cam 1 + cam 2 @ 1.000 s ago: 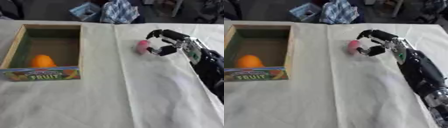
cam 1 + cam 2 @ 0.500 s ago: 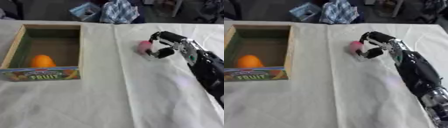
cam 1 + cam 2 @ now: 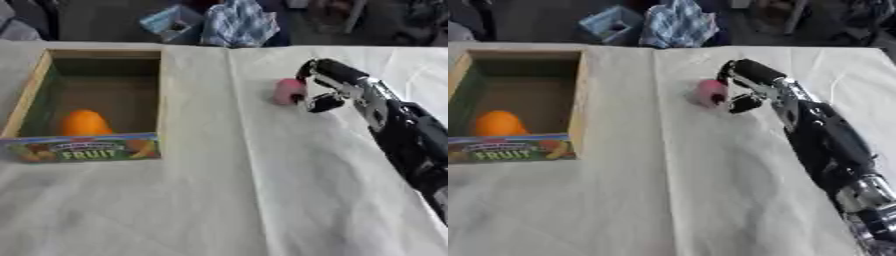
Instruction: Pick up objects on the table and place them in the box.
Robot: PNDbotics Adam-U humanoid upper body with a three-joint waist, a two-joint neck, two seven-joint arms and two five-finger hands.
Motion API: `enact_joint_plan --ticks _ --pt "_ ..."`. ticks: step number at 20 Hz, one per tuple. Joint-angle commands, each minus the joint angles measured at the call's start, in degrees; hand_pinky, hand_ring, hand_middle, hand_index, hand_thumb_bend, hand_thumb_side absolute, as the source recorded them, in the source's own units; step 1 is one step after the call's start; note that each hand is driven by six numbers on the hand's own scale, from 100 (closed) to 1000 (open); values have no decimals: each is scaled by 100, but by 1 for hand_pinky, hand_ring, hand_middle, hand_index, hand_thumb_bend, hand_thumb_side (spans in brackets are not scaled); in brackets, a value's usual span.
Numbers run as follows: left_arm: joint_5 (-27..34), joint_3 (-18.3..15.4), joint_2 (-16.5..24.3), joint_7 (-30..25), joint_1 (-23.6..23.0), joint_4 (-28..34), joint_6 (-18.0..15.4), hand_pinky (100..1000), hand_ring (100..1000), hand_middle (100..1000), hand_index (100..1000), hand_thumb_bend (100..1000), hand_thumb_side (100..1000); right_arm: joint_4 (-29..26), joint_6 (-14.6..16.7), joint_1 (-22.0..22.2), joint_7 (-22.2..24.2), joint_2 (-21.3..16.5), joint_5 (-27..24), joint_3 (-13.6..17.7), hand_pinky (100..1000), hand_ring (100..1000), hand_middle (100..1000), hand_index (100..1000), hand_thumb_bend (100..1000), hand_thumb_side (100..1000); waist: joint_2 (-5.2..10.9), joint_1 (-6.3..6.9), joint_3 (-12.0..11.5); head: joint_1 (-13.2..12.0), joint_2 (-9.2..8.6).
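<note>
Closing since a second ago, right hand (image 3: 325,85) curls round pink object (image 3: 287,91); box (image 3: 163,105) holds an orange (image 3: 83,123).

the robot's black right arm with silver joints (image 3: 824,145) enters from the lower right and stretches up and leftward toward the small pink rounded object (image 3: 710,93), which serves as the landmark. the right hand (image 3: 750,85) sits just to the right of that object, with its fingers (image 3: 317,67) curled over the object's upper right side and its thumb (image 3: 320,103) bent in at the lower right, close against it. the wrist lies down and to the right of the object. the left arm and hand show in neither view.
</note>
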State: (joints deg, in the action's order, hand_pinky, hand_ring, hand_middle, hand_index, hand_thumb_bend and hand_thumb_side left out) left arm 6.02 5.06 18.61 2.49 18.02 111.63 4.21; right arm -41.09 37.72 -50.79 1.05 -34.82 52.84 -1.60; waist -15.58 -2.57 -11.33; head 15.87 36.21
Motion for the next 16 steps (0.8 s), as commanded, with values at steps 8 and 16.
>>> enact_joint_plan --ticks 8,16 --pt "-35 -31 132 5 -23 62 15 529 500 504 701 824 404 -741 76 -741 550 68 -1448 -83 697 725 397 473 100 100 168 13 21 -2 89" --pt "-16 8 142 -31 -78 51 17 525 499 503 701 829 404 -931 79 -1391 1151 591 -1993 -251 700 719 398 477 100 100 270 -17 -125 14 144"
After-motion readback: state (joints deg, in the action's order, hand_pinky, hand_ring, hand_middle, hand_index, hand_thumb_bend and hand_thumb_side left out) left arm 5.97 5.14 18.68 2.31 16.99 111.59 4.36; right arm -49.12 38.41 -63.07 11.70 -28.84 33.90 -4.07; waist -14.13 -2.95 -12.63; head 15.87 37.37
